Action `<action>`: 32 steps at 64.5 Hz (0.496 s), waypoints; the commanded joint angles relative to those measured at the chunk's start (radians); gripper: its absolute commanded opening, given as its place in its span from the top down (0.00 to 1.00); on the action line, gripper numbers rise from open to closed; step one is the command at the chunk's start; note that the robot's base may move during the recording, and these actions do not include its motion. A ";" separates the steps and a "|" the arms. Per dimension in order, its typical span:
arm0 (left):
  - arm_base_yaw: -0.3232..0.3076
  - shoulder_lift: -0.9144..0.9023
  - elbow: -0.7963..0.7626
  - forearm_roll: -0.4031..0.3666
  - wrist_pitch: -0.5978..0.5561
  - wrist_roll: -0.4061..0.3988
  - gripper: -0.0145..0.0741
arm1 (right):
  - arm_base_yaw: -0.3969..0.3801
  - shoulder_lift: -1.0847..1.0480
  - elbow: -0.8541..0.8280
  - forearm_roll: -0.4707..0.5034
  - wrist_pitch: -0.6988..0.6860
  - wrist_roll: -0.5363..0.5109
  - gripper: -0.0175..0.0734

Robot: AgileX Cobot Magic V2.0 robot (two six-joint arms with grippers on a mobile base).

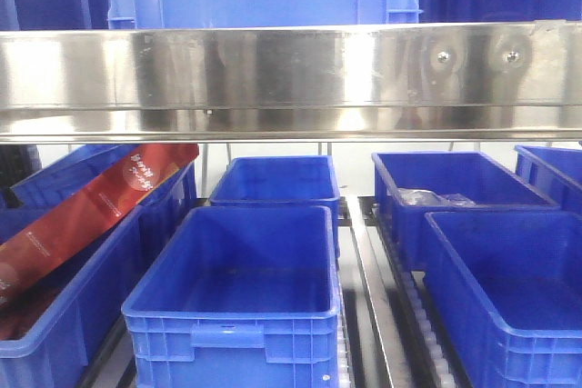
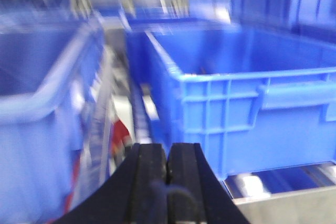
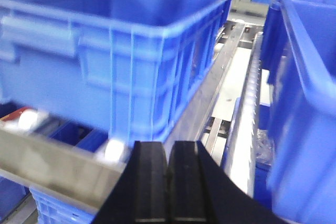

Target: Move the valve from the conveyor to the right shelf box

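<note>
Two sets of black fingers, left (image 2: 167, 174) and right (image 3: 168, 179), are both pressed tight together, and neither holds anything. Just past them sit blue boxes (image 3: 131, 45) on a shiny metal shelf (image 1: 291, 79). Farther back stand more blue boxes (image 1: 277, 179). No valve or belt shows anywhere, so I cannot tell which way it lies or which arm is nearer.

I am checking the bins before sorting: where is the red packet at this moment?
In the front view the red packet is at the left, leaning diagonally across the near-left blue bin, just left of the centre front bin and under the steel shelf rail.
</note>
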 commanded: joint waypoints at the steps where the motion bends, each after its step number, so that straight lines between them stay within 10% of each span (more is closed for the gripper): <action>1: 0.002 -0.099 0.102 -0.002 -0.100 -0.010 0.96 | -0.003 -0.099 0.117 -0.009 -0.085 -0.004 0.99; 32: 0.002 -0.395 0.443 -0.007 -0.133 -0.010 0.96 | -0.003 -0.409 0.429 -0.009 -0.142 -0.004 0.99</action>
